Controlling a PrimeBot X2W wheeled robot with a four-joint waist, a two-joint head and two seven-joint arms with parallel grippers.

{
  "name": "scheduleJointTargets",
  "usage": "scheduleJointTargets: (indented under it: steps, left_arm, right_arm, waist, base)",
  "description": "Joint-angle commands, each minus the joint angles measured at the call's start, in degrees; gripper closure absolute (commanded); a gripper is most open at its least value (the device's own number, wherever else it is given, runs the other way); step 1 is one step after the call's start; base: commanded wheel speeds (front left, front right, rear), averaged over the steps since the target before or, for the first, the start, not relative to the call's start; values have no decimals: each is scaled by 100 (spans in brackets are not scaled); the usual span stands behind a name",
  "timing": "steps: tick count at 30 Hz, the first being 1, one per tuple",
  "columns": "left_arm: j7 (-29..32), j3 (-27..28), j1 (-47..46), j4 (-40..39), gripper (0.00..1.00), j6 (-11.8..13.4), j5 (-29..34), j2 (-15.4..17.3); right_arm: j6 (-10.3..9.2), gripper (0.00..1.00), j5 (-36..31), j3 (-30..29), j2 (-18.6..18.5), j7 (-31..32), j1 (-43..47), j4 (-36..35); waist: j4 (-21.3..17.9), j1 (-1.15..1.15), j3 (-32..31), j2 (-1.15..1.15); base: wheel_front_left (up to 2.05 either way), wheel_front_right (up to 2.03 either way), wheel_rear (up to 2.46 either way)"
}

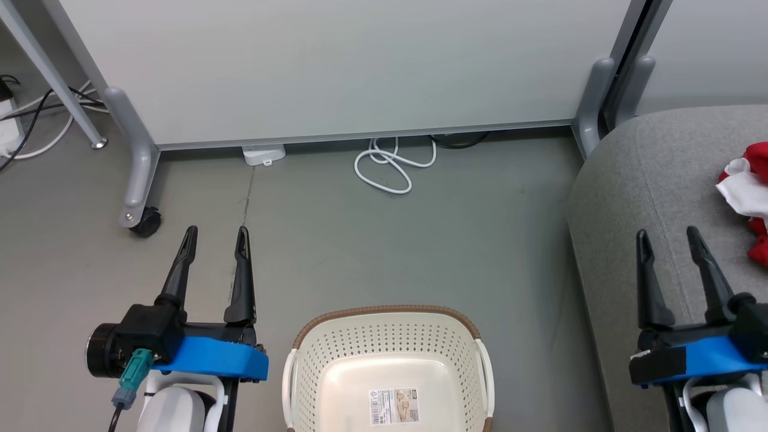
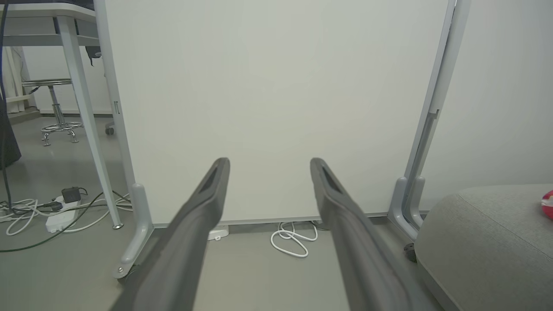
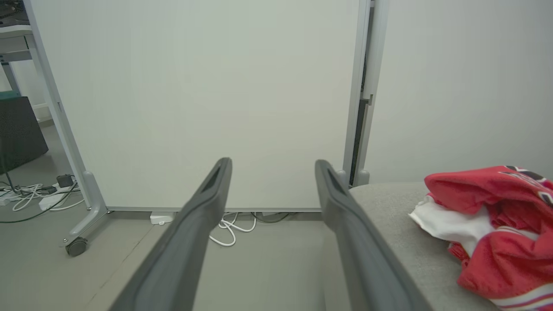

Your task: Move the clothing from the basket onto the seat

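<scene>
Two grippers sit closest to me in the head view, both released and holding nothing. The left gripper hangs over bare grey floor at the lower left, its dark fingers spread and pointing away from me. The right gripper is at the lower right, with its jaws just as wide apart, above the near edge of the seat.

Between them, right at the bottom of my view, the basket stands upright on the floor. I can see its brown rim, its perforated cream walls and the printed label on its bare bottom. It is well apart from either gripper.

Further out on my right, the grey seat rises with a rounded corner. The clothing lies on top of it as a crumpled red and white heap, cut off by the edge of the head view. Through the right wrist camera I see it more fully. It is bunched red fabric with a white fold and striped trim, lying beside and beyond that gripper's right finger without touching it.

Beyond the basket, a looped white cable lies on the floor at the foot of a pale partition panel. The panel's grey leg at far left ends in a black caster.
</scene>
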Motion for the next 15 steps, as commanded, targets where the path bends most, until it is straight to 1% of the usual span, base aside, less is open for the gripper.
scheduleJointTargets:
  steps: [1,15]
  left_arm:
    - [-27,39,44,7,0,-27,23,-18]
    - [-27,167,247,30,0,-156,133,-120]
  right_arm:
    - [2,0,-10,16,32,-22,108,27]
    - [3,0,42,85,235,-22,456,-15]
  waist:
    - [-8,0,-34,0]
    - [-112,0,-215,0]
  base:
    - [0,0,0]
    - [0,0,0]
